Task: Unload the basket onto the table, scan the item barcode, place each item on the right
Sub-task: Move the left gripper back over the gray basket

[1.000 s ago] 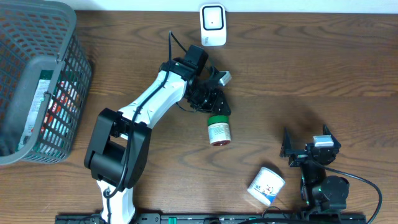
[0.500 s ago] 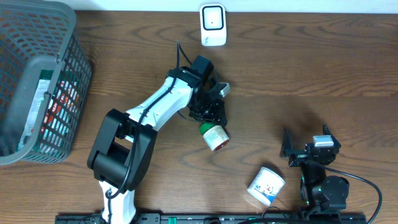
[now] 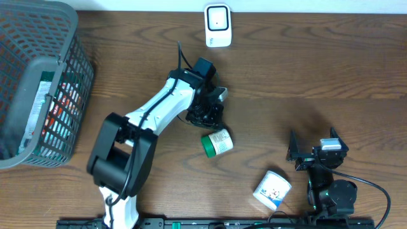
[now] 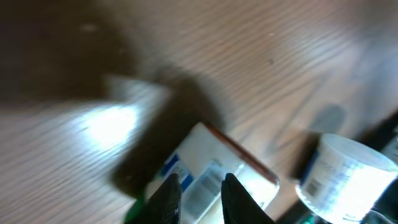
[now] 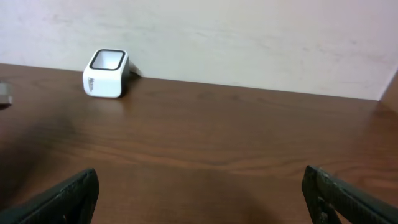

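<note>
A white bottle (image 3: 219, 141) with a green cap and a red bottom edge lies on the table under my left gripper (image 3: 208, 117), which is part open and not holding it; the cap points lower left. In the left wrist view the bottle's label (image 4: 202, 165) shows between and behind the two dark fingers of the left gripper (image 4: 200, 183), blurred. The white scanner (image 3: 217, 24) stands at the table's far edge, also seen in the right wrist view as the scanner (image 5: 106, 73). My right gripper (image 3: 316, 156) rests open near the front right, and in its own view the right gripper (image 5: 199, 196) holds nothing.
A white tub (image 3: 272, 189) lies near the front edge right of centre; the left wrist view shows this tub (image 4: 345, 177) with a barcode on its side. A grey mesh basket (image 3: 71, 83) with packaged goods stands at the left.
My left gripper has swung a little left and toward the front, turning the bottle so that its green cap now points lower left instead of toward the back. The right arm has not moved.
</note>
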### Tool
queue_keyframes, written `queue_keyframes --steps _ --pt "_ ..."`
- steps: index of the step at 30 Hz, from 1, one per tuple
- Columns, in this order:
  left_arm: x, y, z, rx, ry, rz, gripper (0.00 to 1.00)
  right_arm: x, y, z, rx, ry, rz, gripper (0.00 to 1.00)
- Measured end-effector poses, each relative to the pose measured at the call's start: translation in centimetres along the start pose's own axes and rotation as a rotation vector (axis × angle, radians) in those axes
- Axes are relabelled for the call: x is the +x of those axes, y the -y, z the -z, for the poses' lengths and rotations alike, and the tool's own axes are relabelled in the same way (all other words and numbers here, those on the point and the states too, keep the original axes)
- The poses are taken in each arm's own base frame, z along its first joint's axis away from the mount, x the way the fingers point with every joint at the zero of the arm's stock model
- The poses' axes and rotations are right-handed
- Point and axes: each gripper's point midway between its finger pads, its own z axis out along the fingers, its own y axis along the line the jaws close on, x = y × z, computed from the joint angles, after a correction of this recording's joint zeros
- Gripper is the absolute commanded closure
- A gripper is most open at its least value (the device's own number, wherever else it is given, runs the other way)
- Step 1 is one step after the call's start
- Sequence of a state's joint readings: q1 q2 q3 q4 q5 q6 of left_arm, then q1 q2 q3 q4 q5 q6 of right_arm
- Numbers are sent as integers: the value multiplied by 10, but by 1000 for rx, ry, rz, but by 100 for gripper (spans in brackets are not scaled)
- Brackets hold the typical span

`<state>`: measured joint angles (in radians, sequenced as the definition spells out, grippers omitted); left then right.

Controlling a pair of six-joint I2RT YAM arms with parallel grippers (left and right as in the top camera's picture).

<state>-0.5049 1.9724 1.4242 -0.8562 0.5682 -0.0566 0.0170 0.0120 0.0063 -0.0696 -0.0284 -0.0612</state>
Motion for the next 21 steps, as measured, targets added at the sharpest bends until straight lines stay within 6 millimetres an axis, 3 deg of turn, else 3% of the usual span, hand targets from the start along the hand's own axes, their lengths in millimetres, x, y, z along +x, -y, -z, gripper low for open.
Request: queue_keyframes --steps 7,15,18,21 --pt "-12 8 67 -151 209 -77 77 0 0 0 0 0 0 1" --pt "-15 -7 140 -342 396 -33 81 0 0 0 0 0 0 1" --pt "-17 -14 178 -377 440 16 81 0 0 0 0 0 0 1" --pt "-22 -25 236 -409 532 85 81 0 0 0 0 1 0 1"
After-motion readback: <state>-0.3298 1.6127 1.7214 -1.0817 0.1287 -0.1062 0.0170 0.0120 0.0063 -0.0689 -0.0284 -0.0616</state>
